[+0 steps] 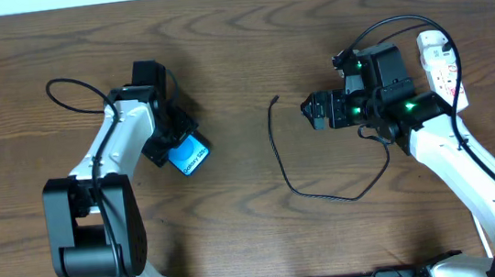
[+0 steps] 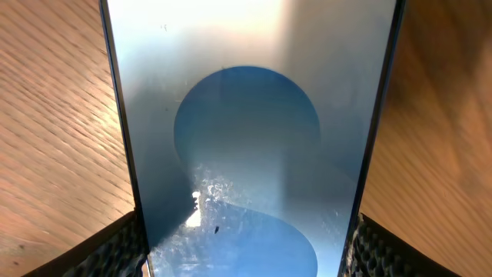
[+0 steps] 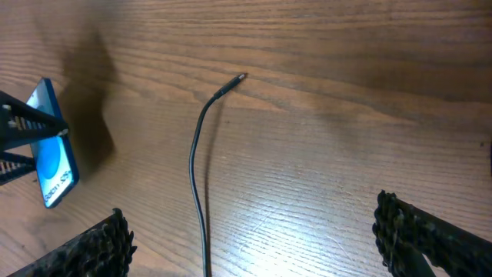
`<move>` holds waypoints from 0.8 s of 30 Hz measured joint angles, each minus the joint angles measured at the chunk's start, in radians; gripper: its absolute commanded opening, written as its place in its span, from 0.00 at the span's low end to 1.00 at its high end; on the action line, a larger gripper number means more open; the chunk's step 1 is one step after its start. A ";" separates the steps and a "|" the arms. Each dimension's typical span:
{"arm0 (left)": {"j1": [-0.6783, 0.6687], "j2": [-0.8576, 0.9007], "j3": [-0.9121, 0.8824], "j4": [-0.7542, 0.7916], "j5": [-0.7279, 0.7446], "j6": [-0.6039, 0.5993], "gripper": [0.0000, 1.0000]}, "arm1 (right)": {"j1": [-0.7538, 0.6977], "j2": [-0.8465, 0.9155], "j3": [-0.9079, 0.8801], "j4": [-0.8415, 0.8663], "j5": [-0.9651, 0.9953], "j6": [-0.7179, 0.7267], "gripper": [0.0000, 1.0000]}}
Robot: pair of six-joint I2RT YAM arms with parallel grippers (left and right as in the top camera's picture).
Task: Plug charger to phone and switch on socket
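A: Two claws, step one. Our left gripper [image 1: 172,139] is clamped on the phone [image 1: 190,154], L of centre.

B: The charger [image 3: 192,154] tip lies loose in the middle. Our right gripper [image 1: 312,111] hangs beside it, jaws wide, empty — next we pinch the tip & line it up w/ the port. The socket [image 1: 440,63] is far R, untouched.

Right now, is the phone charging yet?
Not yet. Nothing looks finished. In hand: the left gripper holds the phone, and the right gripper hangs open and empty over the charger, whose tip lies loose on the table. Left: push the tip into the phone, then switch on the socket.
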 measured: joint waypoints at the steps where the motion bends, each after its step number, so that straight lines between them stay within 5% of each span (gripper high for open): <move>1: 0.000 -0.002 0.000 0.000 0.015 0.000 0.75 | 0.000 0.000 0.000 0.000 0.000 0.000 0.99; 24: 0.000 -0.002 0.000 0.007 0.339 -0.218 0.74 | 0.000 0.000 0.000 0.000 0.000 0.000 0.99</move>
